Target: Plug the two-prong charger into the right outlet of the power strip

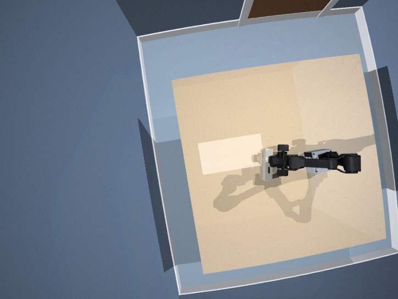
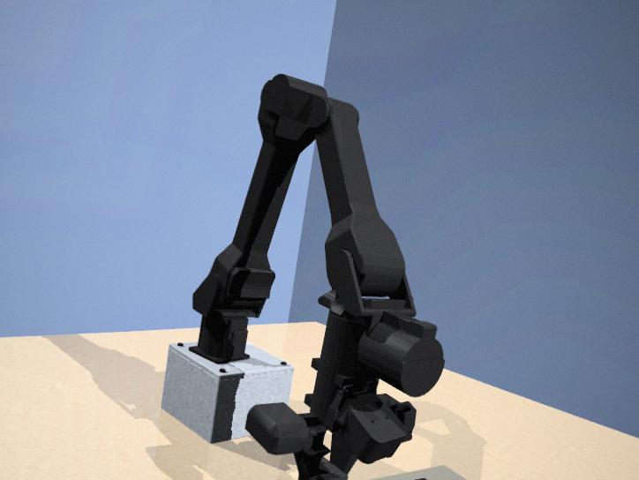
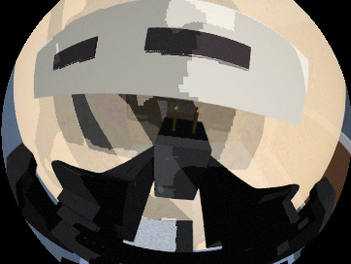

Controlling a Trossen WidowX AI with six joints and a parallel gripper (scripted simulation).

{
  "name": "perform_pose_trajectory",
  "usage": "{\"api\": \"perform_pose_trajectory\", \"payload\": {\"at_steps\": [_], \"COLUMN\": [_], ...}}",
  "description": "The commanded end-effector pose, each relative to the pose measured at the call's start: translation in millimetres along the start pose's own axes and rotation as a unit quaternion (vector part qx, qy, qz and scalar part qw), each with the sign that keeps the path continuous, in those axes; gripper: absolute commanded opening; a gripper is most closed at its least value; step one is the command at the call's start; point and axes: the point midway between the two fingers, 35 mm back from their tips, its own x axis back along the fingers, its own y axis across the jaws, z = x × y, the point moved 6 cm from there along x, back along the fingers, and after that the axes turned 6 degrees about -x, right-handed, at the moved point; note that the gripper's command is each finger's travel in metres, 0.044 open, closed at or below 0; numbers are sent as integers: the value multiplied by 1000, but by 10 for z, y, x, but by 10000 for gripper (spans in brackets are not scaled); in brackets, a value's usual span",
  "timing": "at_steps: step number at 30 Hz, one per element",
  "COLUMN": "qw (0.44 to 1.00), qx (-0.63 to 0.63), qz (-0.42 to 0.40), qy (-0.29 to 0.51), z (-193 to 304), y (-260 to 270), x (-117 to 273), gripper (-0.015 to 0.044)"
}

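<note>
The light grey power strip (image 1: 266, 175) (image 2: 443, 471) (image 3: 121, 68) spans the top of the wrist view with two dark outlet openings, the left (image 3: 75, 52) and the right (image 3: 199, 48). My gripper (image 3: 178, 151) is shut on the black charger (image 3: 175, 172). The charger's two brass prongs (image 3: 196, 121) point away from the fingers, side by side. Their tips show just below the strip's near edge in the wrist view, under the right opening and outside it. In the top view the arm covers part of the strip. The fingertips and charger are hidden or out of frame in the top and exterior views.
A grey box (image 1: 316, 169) (image 2: 191, 392) stands under the arm's base. A pale rectangle (image 1: 225, 154) lies on the tan table top (image 1: 235, 106) beyond the strip. Low white-edged walls (image 1: 146, 89) surround the table area. Arm shadows cross the table.
</note>
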Motion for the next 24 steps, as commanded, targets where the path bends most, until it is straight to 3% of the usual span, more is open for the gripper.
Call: {"api": "perform_pose_trajectory", "payload": {"at_steps": [1, 24], "qw": [1000, 1000], "qx": [-3, -3], "qz": [-1, -1], "qy": [3, 3], "z": [2, -59], "y": [4, 14], "x": [-13, -11], "gripper": [0, 0]}}
